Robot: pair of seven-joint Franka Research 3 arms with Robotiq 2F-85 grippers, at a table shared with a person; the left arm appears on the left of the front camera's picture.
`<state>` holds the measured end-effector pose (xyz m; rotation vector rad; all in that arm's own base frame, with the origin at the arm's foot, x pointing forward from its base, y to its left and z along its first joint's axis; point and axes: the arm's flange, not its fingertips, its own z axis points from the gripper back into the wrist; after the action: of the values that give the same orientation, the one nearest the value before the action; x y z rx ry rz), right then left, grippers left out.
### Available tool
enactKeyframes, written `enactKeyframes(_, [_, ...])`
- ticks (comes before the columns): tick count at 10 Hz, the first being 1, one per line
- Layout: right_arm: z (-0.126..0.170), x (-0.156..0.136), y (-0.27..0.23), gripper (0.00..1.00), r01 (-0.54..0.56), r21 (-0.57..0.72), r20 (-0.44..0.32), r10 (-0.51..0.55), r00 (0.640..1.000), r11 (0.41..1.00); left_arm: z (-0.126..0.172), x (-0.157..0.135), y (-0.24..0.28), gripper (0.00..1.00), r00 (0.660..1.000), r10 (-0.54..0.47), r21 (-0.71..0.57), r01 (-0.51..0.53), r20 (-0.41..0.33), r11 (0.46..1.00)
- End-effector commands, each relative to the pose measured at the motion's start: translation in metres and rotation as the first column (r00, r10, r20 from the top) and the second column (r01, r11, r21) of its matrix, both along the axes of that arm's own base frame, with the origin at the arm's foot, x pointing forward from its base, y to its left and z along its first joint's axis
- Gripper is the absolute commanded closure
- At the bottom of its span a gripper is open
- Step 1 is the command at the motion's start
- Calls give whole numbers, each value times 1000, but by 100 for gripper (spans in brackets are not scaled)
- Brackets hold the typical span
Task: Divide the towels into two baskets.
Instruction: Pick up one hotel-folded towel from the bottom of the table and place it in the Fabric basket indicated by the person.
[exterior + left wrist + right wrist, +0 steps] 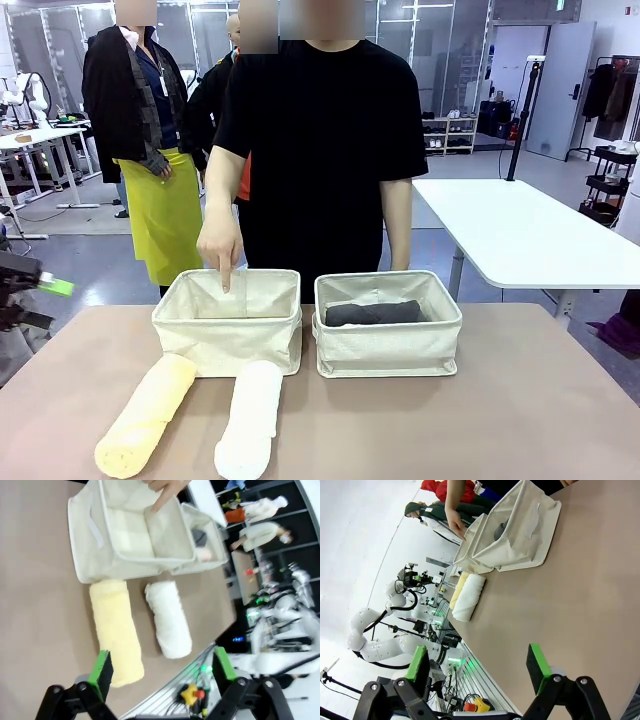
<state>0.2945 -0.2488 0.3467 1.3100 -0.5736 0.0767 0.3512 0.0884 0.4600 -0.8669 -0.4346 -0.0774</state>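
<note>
Two cream canvas baskets stand side by side, the left basket (228, 335) and the right basket (388, 345). A dark grey towel (373, 313) lies in the right one, and a pale pinkish patch (204, 554) shows beside it. The yellow towel (147, 415) and the white towel (250, 418) lie on the table in front of the left basket. A person's hand (222, 250) points a finger down into the left basket. My left gripper (45, 300) hovers open off the table's left edge, high up and to the left of the yellow towel (116, 630). My right gripper (477, 661) is open over bare table, far from the baskets (520, 527).
The brown table (520, 400) has free room to the right of and in front of the baskets. The person stands at the far edge behind the baskets, with another person farther back. A white table (520, 230) stands at the back right.
</note>
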Motion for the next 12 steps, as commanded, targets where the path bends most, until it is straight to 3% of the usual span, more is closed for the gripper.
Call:
enactKeyframes(1, [5, -3, 1, 2, 8, 7, -24, -8, 1000, 1000, -6, -6, -35, 0, 999, -8, 175, 15, -40, 984])
enactKeyframes(6, [5, -3, 1, 2, 8, 7, -24, -8, 1000, 1000, -41, 5, -102, 0, 996, 4, 525, 43, -87, 850])
enactKeyframes(12, [5, -3, 1, 2, 8, 7, -24, -8, 1000, 1000, -104, -2, -146, 0, 990, 40, 645, 57, -134, 762])
